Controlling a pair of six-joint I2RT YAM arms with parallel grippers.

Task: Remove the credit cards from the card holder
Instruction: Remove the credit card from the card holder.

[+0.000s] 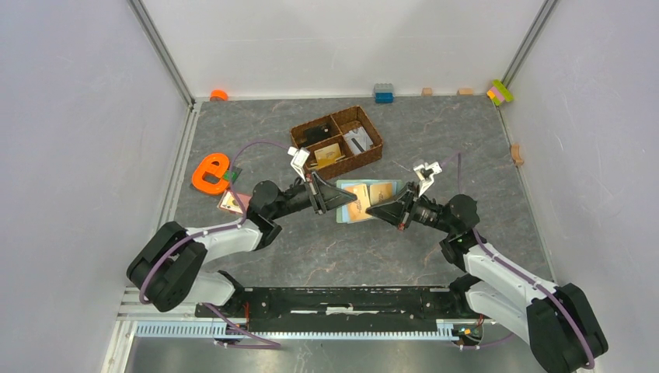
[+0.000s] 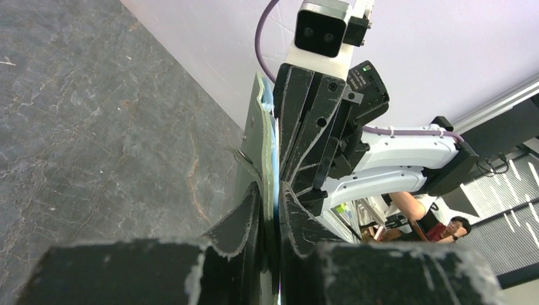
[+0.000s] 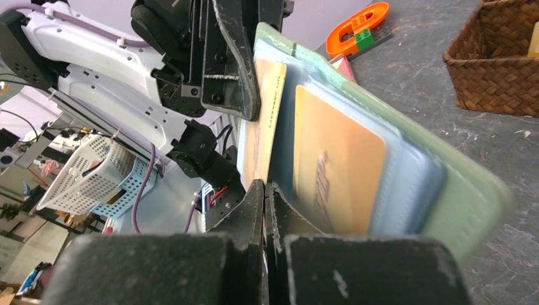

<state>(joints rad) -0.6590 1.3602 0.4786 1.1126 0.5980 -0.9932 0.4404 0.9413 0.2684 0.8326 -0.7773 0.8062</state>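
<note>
The card holder (image 1: 348,214) is held open above the table centre, sage green outside and pale blue inside. In the left wrist view it stands edge-on (image 2: 259,143), and my left gripper (image 2: 273,210) is shut on its edge. Two tan-orange credit cards (image 1: 381,192) sit in its slots. One of them (image 3: 337,165) lies deep in its pocket. The other (image 3: 262,127) sticks out toward my right gripper (image 3: 264,187), which is shut with that card's lower edge pinched between its fingertips. In the top view the two grippers (image 1: 353,200) (image 1: 371,210) meet at the holder.
A brown wicker divided basket (image 1: 371,129) stands just behind the holder. An orange letter-e shape (image 1: 210,172) lies at the left, with a pinkish flat card (image 1: 231,202) beside it under the left arm. Small blocks (image 1: 383,93) line the back wall.
</note>
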